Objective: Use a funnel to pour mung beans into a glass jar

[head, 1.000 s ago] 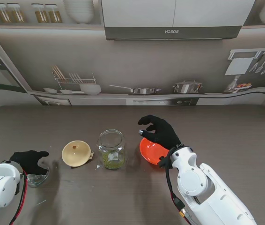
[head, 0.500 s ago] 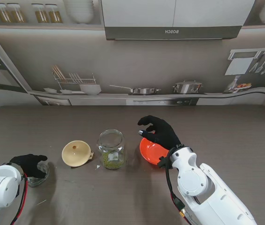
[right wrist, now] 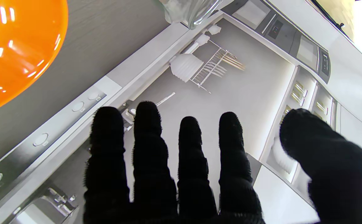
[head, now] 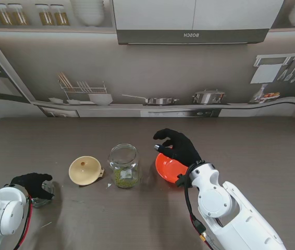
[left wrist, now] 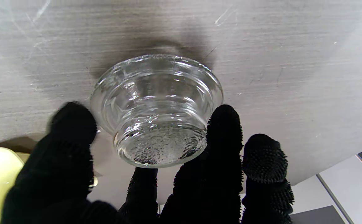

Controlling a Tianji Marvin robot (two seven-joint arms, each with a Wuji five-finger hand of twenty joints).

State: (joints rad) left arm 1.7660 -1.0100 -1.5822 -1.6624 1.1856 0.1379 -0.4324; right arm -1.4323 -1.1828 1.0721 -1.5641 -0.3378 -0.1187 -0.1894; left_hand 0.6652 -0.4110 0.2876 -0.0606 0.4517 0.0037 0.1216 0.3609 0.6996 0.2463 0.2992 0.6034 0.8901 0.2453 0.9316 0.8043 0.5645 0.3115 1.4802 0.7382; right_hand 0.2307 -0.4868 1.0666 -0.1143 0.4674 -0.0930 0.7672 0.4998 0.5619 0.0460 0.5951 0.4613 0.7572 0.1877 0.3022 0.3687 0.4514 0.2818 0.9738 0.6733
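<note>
- My left hand (head: 33,184) sits at the near left of the surface (head: 252,146), over the glass lid (left wrist: 157,109) of the jar. The left wrist view shows the fingers (left wrist: 224,140) spread around the lid on both sides; I cannot tell whether they press it or merely stand beside it, so whether this hand grasps the lid stays uncertain.
- The lid rests on the surface, well apart from the glass jar (head: 124,165).
- The jar stands upright and uncovered near the middle, with green mung beans (head: 125,178) lying in its bottom.
- The yellow funnel (head: 85,170) lies on the surface just to the left of the jar, mouth up, not in the jar's neck.
- The orange bowl (head: 168,167) sits to the right of the jar. My right hand (head: 177,146) hovers at its far rim, released: the right wrist view shows fingers (right wrist: 146,143) straight and spread, holding nothing.
- The bowl looks empty to me, though my hand hides part of it.
- My judgement: the beans are already in the jar and the funnel has been set aside, so the step in hand is closing up with the lid.
- The next move calls for a firm pinch around the lid's rim, a clean lift, a carry rightward past the funnel, and a level seating on the jar's mouth.
- The glass is slick, so a loose grip could let it slide.
</note>
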